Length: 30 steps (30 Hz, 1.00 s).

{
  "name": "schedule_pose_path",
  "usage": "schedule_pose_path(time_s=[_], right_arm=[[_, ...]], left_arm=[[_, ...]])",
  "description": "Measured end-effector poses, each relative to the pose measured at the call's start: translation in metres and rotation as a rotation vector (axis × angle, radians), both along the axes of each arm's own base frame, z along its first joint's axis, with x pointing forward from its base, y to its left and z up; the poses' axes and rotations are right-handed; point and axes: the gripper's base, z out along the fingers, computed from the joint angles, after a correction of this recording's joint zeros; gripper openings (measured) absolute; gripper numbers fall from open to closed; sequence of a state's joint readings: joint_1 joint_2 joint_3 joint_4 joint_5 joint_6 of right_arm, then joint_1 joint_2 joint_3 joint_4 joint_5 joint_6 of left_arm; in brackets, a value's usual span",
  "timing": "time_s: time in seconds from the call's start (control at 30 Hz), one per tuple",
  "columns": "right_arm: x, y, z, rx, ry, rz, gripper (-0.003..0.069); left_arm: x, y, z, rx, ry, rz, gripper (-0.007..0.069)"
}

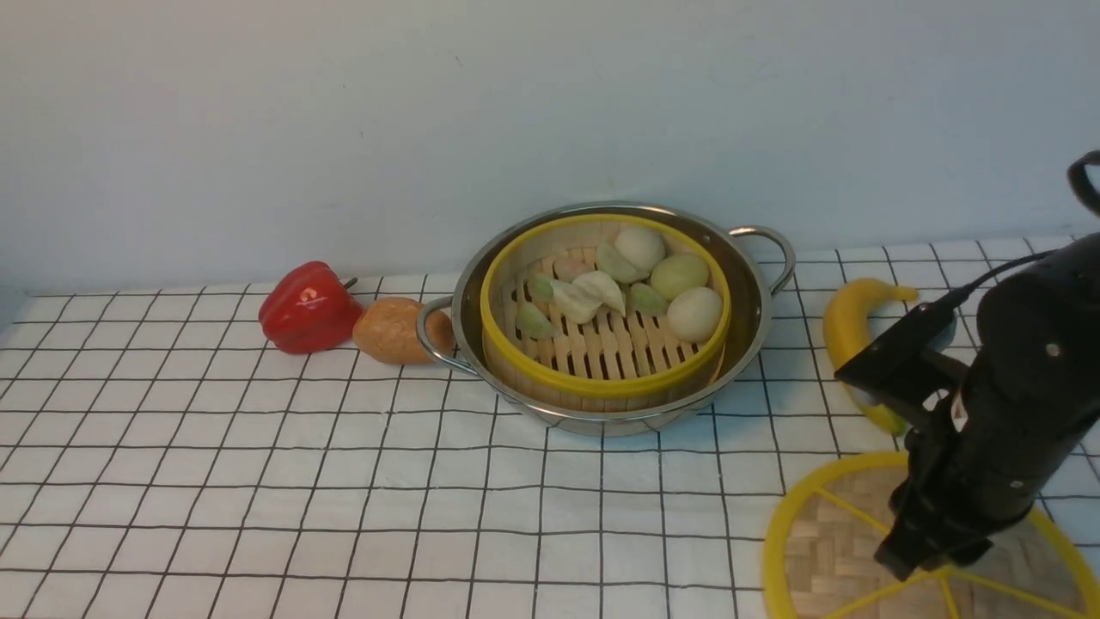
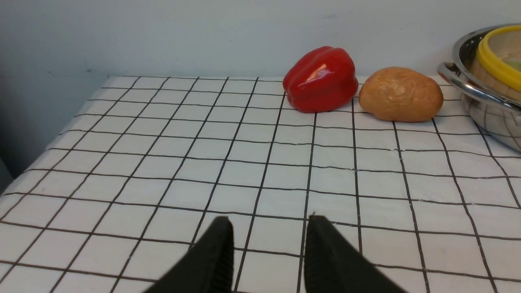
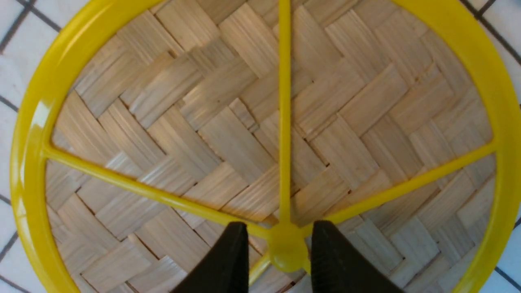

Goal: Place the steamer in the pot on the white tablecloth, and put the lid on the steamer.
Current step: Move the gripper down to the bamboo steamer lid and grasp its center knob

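Note:
The steamer [image 1: 601,344], with dumplings and buns on its slatted floor, sits inside the steel pot [image 1: 749,284] at the back of the white tablecloth [image 1: 258,481]. The woven lid [image 1: 825,550] lies flat on the cloth at the front right, partly cut off by the frame edge. My right gripper [image 1: 924,554] hangs just over the lid's centre. In the right wrist view the right gripper [image 3: 280,224] is open, its jaws either side of the yellow knob [image 3: 287,248] with small gaps. My left gripper [image 2: 270,219] is open and empty above bare cloth, left of the pot [image 2: 480,97].
A red bell pepper [image 1: 308,307] and a brown potato-like lump [image 1: 391,329] lie against the pot's left handle. A banana [image 1: 855,331] lies right of the pot, just behind my right arm. A pale wall runs along the back edge of the cloth.

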<state>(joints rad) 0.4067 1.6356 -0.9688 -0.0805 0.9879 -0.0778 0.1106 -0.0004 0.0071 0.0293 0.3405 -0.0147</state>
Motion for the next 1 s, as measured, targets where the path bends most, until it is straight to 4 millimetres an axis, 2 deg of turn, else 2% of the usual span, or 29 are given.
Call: schedule_pose_path(time_s=[0.2, 0.7, 1.0], right_arm=[[0.004, -0.01, -0.006, 0.005, 0.029, -0.047, 0.0243], [0.004, -0.008, -0.007, 0.037, 0.041, -0.051, 0.0243], [0.006, -0.008, -0.017, 0.018, 0.076, -0.047, 0.0243]], left_arm=[[0.0, 0.0, 0.0, 0.0, 0.0, 0.0, 0.0243], [0.0, 0.0, 0.0, 0.0, 0.0, 0.0, 0.0243], [0.0, 0.0, 0.0, 0.0, 0.0, 0.0, 0.0243]])
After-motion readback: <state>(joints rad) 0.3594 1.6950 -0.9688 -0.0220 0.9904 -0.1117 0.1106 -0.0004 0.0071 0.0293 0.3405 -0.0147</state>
